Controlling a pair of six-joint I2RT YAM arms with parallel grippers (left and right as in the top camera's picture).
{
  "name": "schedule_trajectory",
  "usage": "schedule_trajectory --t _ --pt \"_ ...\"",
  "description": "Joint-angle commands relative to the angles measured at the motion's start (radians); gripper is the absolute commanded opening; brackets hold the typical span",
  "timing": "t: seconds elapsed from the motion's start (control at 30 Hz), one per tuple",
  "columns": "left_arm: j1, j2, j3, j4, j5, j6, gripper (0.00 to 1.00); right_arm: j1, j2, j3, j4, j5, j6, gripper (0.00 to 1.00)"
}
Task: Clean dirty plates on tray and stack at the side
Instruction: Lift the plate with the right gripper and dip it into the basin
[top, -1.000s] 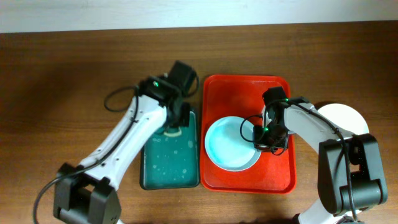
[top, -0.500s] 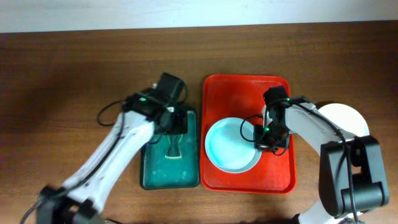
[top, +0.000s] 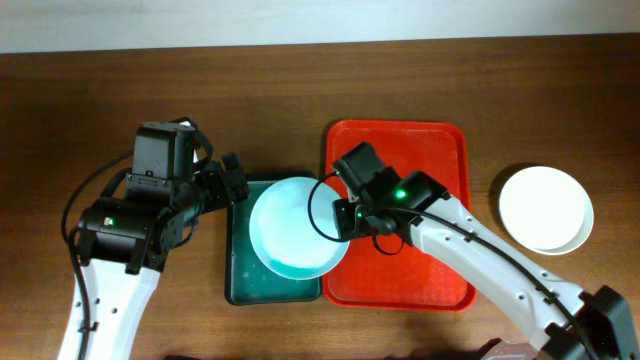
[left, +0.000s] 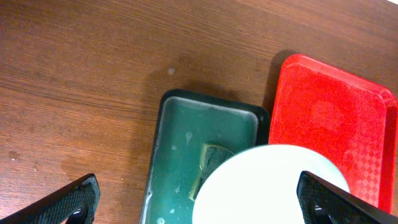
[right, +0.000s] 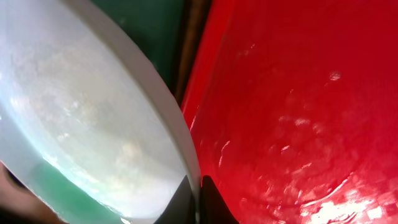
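A pale-blue plate (top: 297, 228) hangs tilted over the dark teal tray (top: 237, 262). My right gripper (top: 343, 213) is shut on its right rim. In the right wrist view the two fingertips pinch that rim (right: 199, 186), and the plate (right: 81, 112) fills the left side. The red tray (top: 420, 170) lies bare beneath the right arm. My left gripper (top: 236, 182) stands wide open at the teal tray's left edge, holding nothing. Its wrist view shows the plate (left: 273, 186) further off, beyond the open fingertips.
A sponge (left: 210, 163) lies in the teal tray (left: 186, 137), partly under the plate. A stack of white plates (top: 545, 208) sits on the table right of the red tray (left: 336, 124). Brown wooden table surrounds both trays.
My right gripper lifted the plate off the red tray and carried it left over the teal tray. My left gripper let go of the sponge, opened wide and drew back to the left.
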Motion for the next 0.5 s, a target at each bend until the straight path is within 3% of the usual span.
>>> schedule_trajectory --t 0.0,0.2,0.37,0.47 --pt "0.005 -0.008 0.013 -0.001 0.0 0.002 0.99 0.018 0.009 0.013 0.06 0.126 0.048 0.04" --pt "0.005 -0.008 0.013 -0.001 0.0 0.002 0.99 0.04 -0.026 0.032 0.08 0.365 0.01 0.04" --pt "0.005 -0.008 0.013 -0.001 0.0 0.002 1.0 0.144 -0.043 0.07 0.075 0.573 -0.016 0.04" --pt "0.005 -0.008 0.013 -0.001 0.0 0.002 0.99 0.248 -0.043 0.087 0.069 0.819 -0.016 0.04"
